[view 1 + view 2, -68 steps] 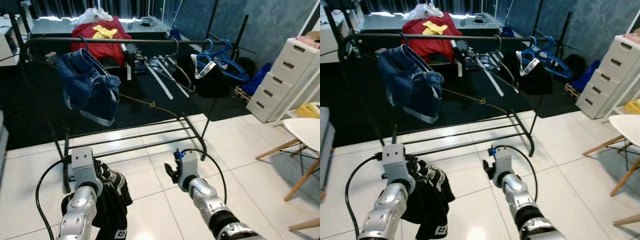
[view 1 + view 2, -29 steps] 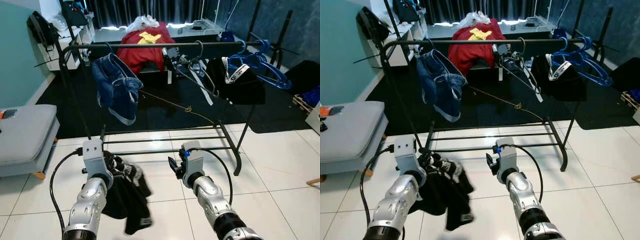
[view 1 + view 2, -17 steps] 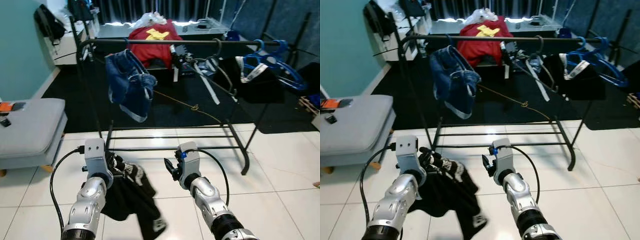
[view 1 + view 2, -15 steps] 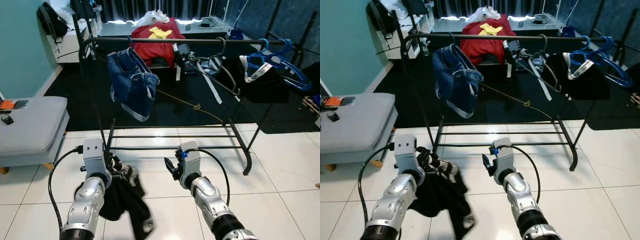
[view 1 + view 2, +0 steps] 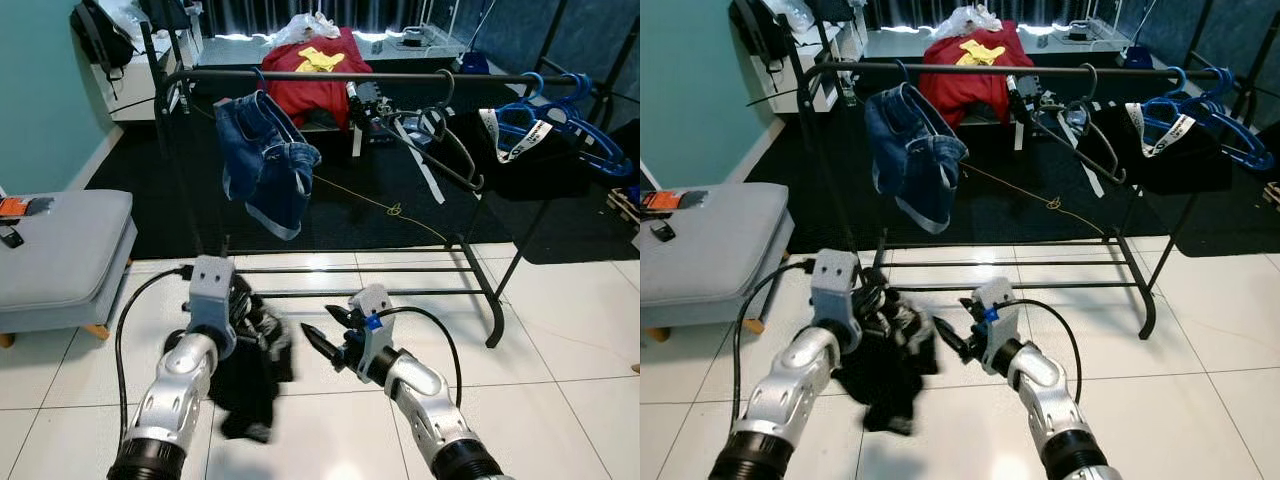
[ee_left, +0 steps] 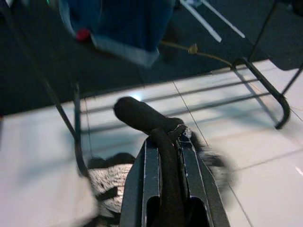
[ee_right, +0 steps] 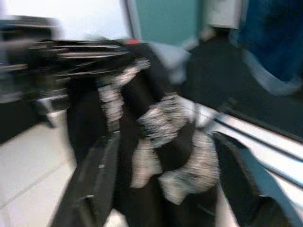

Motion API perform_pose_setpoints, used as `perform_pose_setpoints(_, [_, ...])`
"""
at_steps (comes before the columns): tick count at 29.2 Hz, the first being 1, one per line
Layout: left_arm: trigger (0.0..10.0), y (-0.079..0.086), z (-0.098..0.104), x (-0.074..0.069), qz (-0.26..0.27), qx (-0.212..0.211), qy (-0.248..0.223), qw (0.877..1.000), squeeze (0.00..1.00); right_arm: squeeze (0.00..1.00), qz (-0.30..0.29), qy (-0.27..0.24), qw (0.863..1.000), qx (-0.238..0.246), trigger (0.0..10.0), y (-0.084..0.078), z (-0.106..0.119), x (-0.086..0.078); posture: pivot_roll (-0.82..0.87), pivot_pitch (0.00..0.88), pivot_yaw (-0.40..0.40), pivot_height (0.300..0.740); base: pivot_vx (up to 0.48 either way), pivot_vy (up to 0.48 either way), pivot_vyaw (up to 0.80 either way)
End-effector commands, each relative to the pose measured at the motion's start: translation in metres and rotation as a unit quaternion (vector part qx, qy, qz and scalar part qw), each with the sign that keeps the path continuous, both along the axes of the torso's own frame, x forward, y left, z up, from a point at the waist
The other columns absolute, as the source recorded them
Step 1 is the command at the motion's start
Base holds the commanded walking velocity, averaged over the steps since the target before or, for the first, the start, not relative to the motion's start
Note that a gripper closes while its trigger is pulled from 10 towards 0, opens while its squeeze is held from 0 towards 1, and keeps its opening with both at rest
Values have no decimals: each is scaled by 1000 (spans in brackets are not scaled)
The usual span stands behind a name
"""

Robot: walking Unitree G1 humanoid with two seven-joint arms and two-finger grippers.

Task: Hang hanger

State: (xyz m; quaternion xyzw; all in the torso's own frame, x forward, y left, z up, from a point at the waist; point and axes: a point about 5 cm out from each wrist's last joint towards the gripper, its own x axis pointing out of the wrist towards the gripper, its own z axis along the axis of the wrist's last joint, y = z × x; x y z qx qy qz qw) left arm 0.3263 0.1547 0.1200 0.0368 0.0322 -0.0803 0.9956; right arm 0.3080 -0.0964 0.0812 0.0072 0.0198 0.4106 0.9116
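Observation:
My left gripper (image 5: 243, 308) is low over the white tiles, shut on black cloth (image 6: 142, 118) whose thick curved fold sticks out past the fingers. The black garment with white print (image 5: 250, 380) droops from the gripper, clear of the floor. My right gripper (image 5: 322, 328) points left at that garment, a short way from it. It is open, its two fingers (image 7: 97, 175) spread wide with the garment (image 7: 161, 123) in front of them. The black clothes rack (image 5: 350, 76) stands just beyond, with its rail well above both grippers.
On the rail hang denim shorts (image 5: 265, 165), empty grey hangers (image 5: 440, 140), a black garment (image 5: 520, 155) and blue hangers (image 5: 575, 135). The rack's low bars (image 5: 340, 268) cross the floor ahead. A grey padded seat (image 5: 50, 250) is on the left. Red cloth (image 5: 315, 70) lies behind.
My right gripper has swung from pointing forward to pointing left at the garment. My left gripper has lifted the garment a little.

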Motion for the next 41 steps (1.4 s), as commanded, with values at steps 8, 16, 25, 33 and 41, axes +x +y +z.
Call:
perform_pose_setpoints(8, [10000,6,24,2,-42,67,-88,993,0,1000,25,9,1000,17,10000,-13,1,-6,86,59,29,740,0,0,0])
perform_pose_setpoints(16, [10000,6,40,-1,-94,72,-135,984,0,1000,27,7,1000,14,10000,-20,3,-9,89,59,33,740,0,0,0])
perform_pose_setpoints(25, [10000,18,67,3,-86,57,-220,970,0,0,-252,51,961,-99,10000,-73,-19,15,84,56,40,740,0,0,0])
perform_pose_setpoints(33, [10000,30,90,2,-81,-68,-266,958,0,0,-365,150,919,-24,10000,-99,-53,-6,89,57,40,740,0,0,0])
perform_pose_setpoints(41, [10000,27,96,-4,-162,-128,-278,938,0,0,-306,120,943,61,10000,-84,-55,-19,82,57,41,740,0,0,0])
